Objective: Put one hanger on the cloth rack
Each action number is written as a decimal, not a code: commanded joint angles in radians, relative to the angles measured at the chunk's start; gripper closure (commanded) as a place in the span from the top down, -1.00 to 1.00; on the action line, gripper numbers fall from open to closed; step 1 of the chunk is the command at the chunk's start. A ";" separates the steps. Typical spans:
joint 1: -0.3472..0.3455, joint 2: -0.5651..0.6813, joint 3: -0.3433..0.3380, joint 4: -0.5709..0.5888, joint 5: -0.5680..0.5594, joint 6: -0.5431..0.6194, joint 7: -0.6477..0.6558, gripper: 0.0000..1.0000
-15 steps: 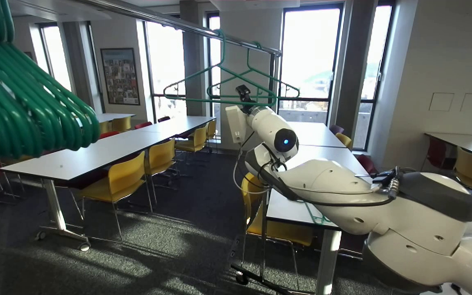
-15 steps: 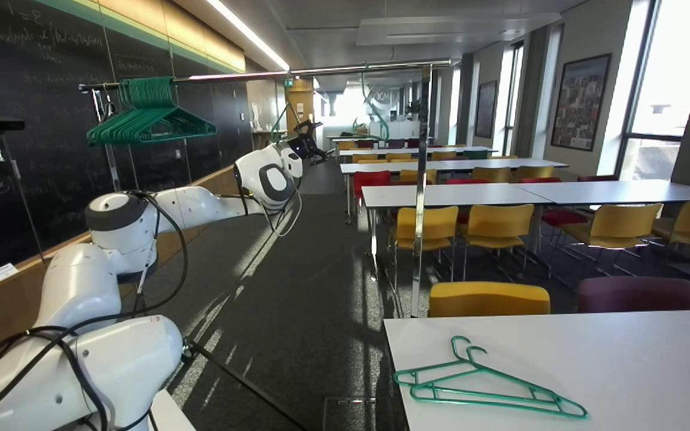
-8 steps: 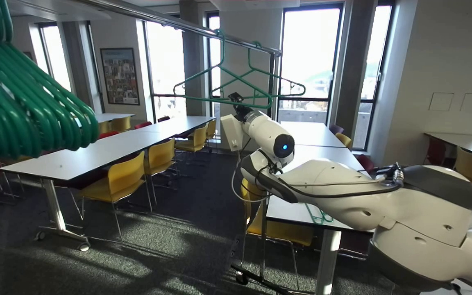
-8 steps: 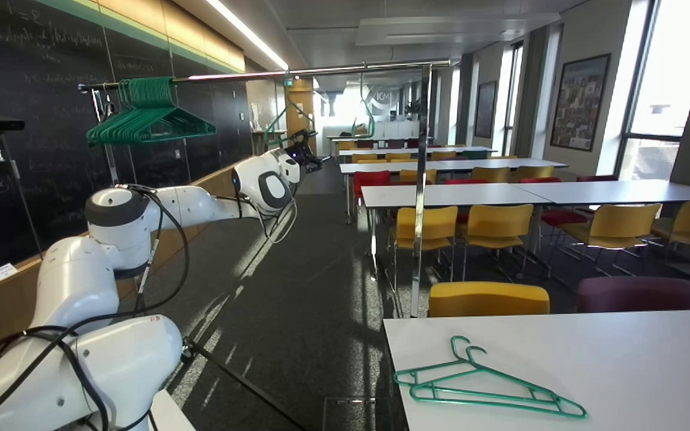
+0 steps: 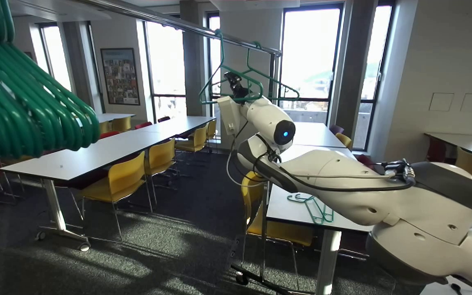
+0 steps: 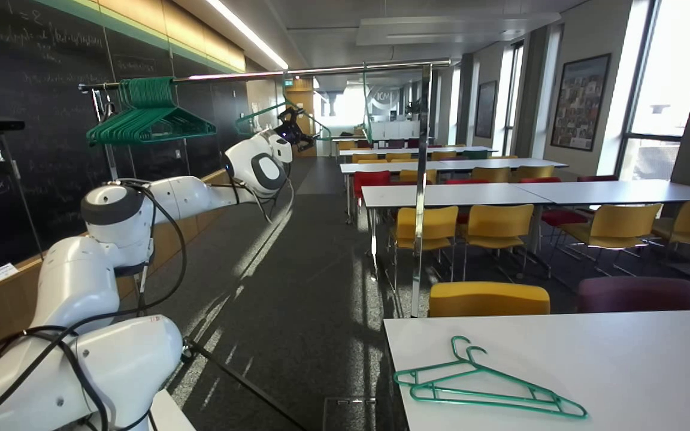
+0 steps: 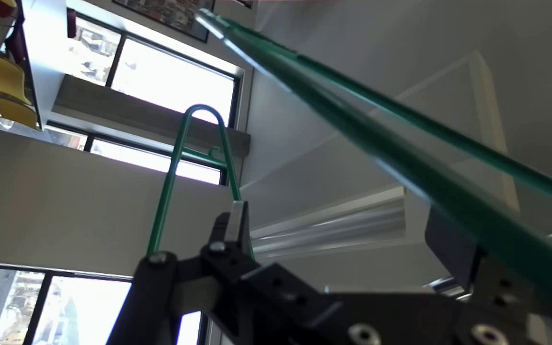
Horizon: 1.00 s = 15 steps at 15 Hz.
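Bench point(image 6: 632, 359): two green hangers point(image 6: 516, 379) lie overlapping on its white top.
Arm point(image 6: 81, 275): yours stretches outward and up.
Cloth rack point(image 6: 421, 179): its top bar runs above your arm, a bunch of green hangers point(image 6: 152, 99) near one end.
Tool point(image 7: 345, 227): your jaws stand wide apart, lower than the bar.
Hanger point(image 5: 223, 64): it hangs by its hook from the bar, overlapping your tool in both exterior views; in the wrist view it cuts across close before your tool, but whether they touch, you cannot tell.
Second hanger point(image 5: 248, 58): it hangs between that one and the bar's end.
Windows point(image 5: 312, 53): tall and bright at the back.
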 commanded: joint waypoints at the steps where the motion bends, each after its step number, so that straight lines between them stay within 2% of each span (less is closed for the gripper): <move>1: -0.034 -0.005 -0.030 0.057 -0.036 0.000 0.023 1.00; 3: -0.030 -0.036 -0.006 0.060 -0.049 0.000 0.022 1.00; 4: -0.033 -0.057 0.032 0.085 0.034 0.000 -0.091 1.00; 5: -0.028 -0.085 0.062 0.085 0.031 0.000 -0.104 1.00; 7: -0.014 -0.191 0.179 0.095 0.014 -0.001 -0.124 1.00; 10: -0.034 -0.224 0.261 0.123 0.100 -0.001 -0.106 1.00; 11: -0.027 -0.227 0.257 0.094 0.028 -0.001 0.020 1.00; 15: -0.023 -0.295 0.341 0.056 0.034 -0.001 0.123 1.00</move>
